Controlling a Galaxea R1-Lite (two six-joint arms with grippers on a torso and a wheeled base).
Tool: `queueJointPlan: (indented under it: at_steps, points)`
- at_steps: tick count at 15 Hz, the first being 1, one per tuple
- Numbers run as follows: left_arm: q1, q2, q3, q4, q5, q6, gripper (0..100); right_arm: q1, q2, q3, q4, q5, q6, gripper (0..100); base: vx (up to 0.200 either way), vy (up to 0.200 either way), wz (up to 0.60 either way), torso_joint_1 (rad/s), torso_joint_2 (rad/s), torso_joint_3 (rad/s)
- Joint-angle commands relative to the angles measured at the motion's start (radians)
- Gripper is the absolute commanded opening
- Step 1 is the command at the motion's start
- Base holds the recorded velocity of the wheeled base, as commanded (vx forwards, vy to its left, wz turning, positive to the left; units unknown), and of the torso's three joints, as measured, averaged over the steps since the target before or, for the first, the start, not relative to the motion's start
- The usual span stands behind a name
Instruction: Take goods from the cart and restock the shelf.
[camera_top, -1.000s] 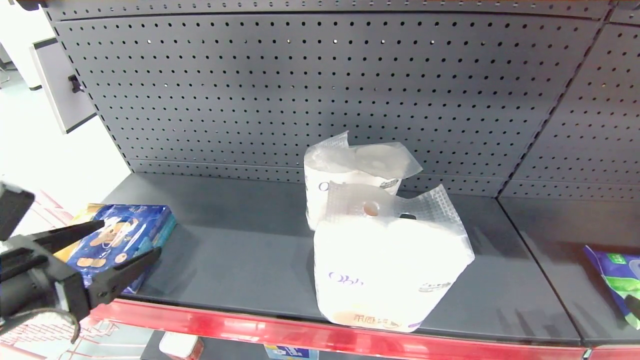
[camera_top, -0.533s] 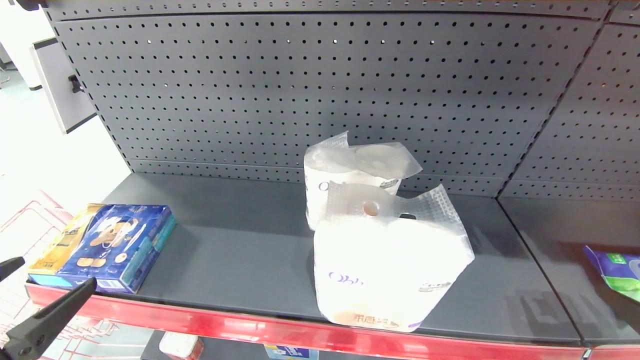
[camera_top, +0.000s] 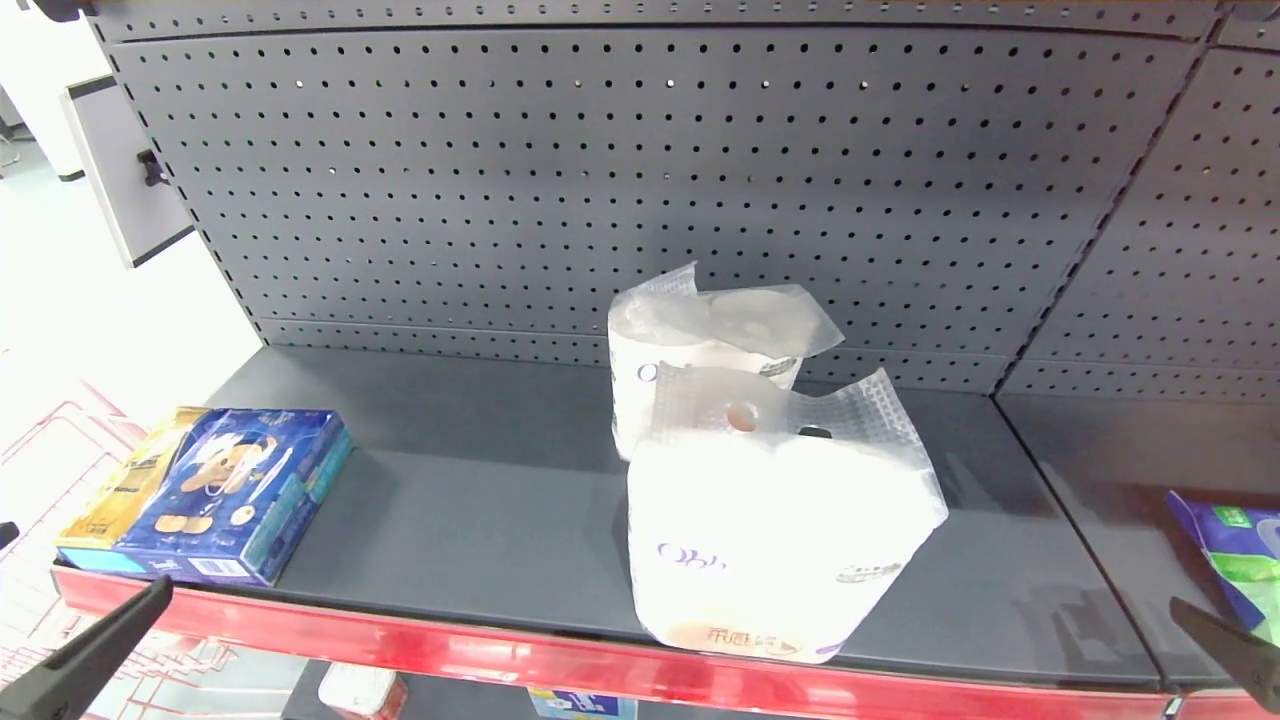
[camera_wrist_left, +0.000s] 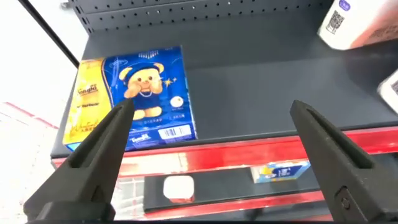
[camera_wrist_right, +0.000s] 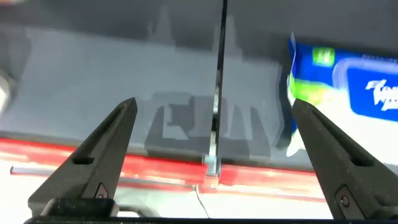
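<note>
— Where is the shelf (camera_top: 480, 520) open for me?
— I see bare deck between the box (camera_top: 215, 490) at the left front corner and the front pack (camera_top: 780, 540) in the middle.
— And behind that pack?
— Blocked: a second pack (camera_top: 700, 345) touches it, near the back wall (camera_top: 600, 180). Right of both, bare deck runs to the bag (camera_top: 1235, 550).

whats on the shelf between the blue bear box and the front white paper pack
Nothing. In the head view, the stretch of grey shelf between the blue bear box and the front white paper pack is bare.
</note>
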Motion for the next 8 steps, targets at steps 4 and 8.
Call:
queueJointPlan:
  at_steps: [4,8]
  points:
    - [0.0,0.002,-0.004,-0.002,0.004,0.001,100,0.003,0.002,0.0,-0.002,0.004,-0.002,100,0.0,0.0,-0.15,0.001,0.0,0.001]
    - [0.0,-0.003,-0.006,-0.001,0.002,0.001,100,0.011,0.021,-0.005,-0.004,0.017,-0.025,100,0.0,0.0,0.0,0.0,0.0,0.0]
